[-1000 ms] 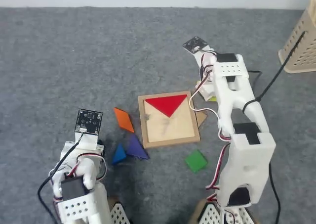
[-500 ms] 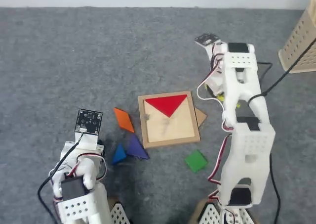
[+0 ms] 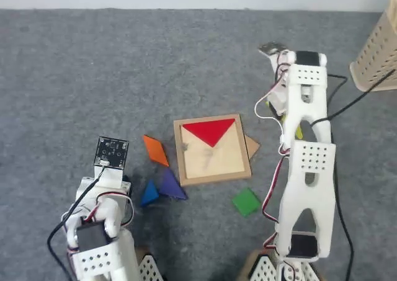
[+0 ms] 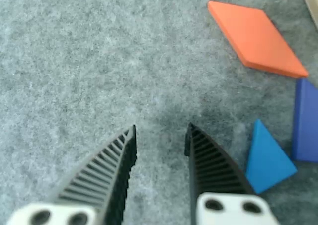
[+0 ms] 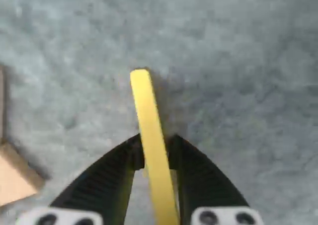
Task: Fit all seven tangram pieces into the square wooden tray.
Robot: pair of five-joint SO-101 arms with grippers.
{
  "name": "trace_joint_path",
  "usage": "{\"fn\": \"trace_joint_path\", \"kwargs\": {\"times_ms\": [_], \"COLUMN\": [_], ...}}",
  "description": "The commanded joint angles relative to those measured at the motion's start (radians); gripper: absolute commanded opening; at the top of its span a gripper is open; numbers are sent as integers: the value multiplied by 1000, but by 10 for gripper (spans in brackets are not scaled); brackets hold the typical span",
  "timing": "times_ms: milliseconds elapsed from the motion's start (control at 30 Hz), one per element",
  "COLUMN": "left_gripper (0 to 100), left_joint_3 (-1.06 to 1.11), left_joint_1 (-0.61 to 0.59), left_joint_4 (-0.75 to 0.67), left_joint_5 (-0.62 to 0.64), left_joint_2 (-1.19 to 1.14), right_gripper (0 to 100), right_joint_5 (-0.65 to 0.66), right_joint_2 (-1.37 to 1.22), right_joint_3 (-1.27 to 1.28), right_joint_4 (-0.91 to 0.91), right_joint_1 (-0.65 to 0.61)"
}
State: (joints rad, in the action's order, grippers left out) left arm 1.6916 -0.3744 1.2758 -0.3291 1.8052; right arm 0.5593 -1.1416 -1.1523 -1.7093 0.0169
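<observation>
While the right pincer (image 5: 155,144) clamps the yellow piece (image 5: 145,106) edge-on, the carry to the nearby tray (image 3: 213,178) looks next, demanding a flattening turn; the left pincer (image 4: 160,134) gapes slightly, empty.

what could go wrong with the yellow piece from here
The yellow piece is pinched edge-on in the right jaws, so it may slip or twist, and could land on edge rather than flat in the tray. The tan piece lies by the tray's rim nearest that arm and could get knocked.

Triangle (image 3: 209,132) in tray (image 3: 214,161), far side
</observation>
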Motion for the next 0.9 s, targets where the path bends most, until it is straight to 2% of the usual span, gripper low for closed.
{"fn": "trace_joint_path", "kwargs": {"times_ms": [0, 100, 200, 333, 433, 767, 867], "left_gripper": [148, 148, 148, 148, 148, 148, 148], "left_joint_3": [-7, -7, -7, -7, -7, -7, -7], "left_joint_1": [-5, -5, -3, -3, -3, -3, -3], "left_joint_4": [2, 2, 2, 2, 2, 2, 2], "left_joint_5": [-9, -9, -9, -9, -9, -9, -9], "left_joint_2": [20, 20, 20, 20, 20, 20, 20], "right_gripper": [82, 0, 4, 6, 6, 6, 6], "right_joint_5": [66, 63, 32, -124, -226, -463, -522], "right_joint_2": [-2, -15, -12, 22, 81, 493, 613], "right_joint_3": [-87, -87, -101, -180, -149, 339, 459], "right_joint_4": [-18, -18, -48, -90, -91, -85, -64], "right_joint_1": [16, 13, 7, 8, 2, -162, -254]}}
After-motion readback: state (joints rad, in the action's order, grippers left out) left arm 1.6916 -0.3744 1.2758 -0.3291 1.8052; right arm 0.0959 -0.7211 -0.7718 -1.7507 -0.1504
